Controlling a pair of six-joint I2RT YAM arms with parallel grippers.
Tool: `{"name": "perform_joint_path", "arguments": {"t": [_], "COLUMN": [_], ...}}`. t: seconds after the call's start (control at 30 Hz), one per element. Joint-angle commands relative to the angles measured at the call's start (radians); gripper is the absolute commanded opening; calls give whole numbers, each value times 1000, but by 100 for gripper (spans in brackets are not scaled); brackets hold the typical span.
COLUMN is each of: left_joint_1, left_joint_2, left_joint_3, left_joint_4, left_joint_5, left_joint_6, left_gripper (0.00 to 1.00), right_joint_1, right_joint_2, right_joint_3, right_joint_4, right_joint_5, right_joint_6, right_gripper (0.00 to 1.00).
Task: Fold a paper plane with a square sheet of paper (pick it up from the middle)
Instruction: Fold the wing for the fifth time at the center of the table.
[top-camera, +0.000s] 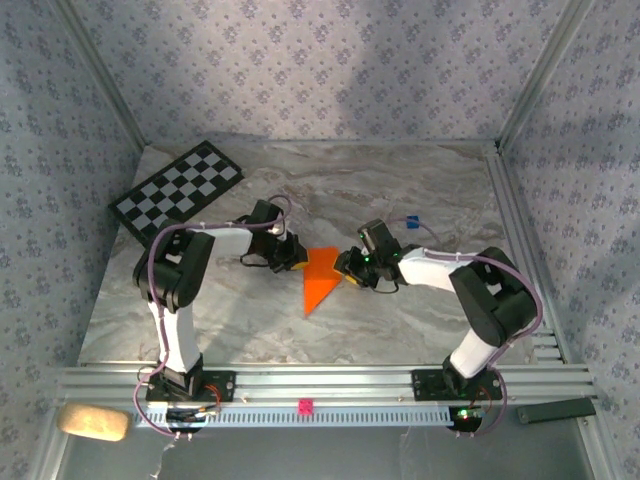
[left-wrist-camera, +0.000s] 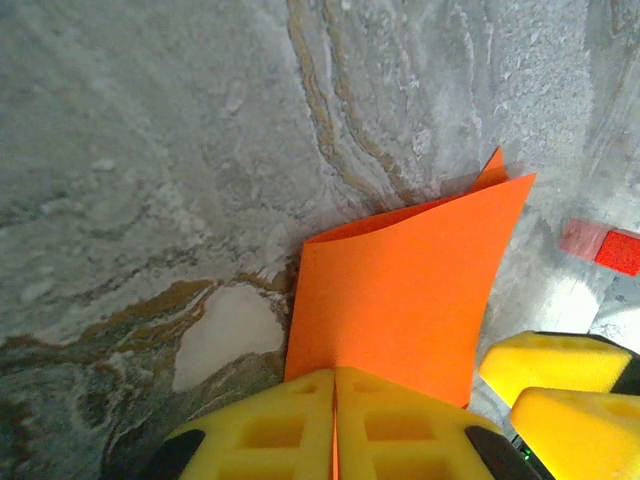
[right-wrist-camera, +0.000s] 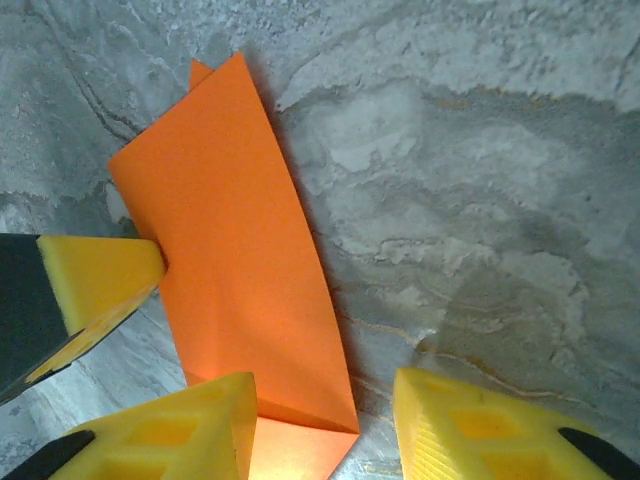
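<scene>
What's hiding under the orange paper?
The orange paper is folded, so its own lower layer peeks out at the edges. Beneath that is the grey marbled table. The patch right under it is covered, so I can't see it.

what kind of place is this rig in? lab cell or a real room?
Probably a lab data-collection cell, not a home: a marble-look table boxed in by wallpapered panels, a calibration-style checkerboard at the back left, and the left arm and right arm bolted to an aluminium rail.
</scene>
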Motion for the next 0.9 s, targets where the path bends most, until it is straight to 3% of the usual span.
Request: {"name": "perform_joint_path", "arguments": {"t": [0.0,0.87], "left_joint_1": [-3,-1], "left_joint_2": [26,2], "left_joint_3": [-36,-28], "left_joint_4": [-30,-41], "left_joint_5": [-36,-40], "left_joint_6": [34,59], "left_gripper": [8,8], "right_joint_1": [-16,-37], "right_joint_2": [25,78], "right_joint_3": [29,47], "right_joint_4": [-9,143], "right_joint_5": [-48,-161], "right_joint_6": [-16,-45], "right_gripper": [42,34]}}
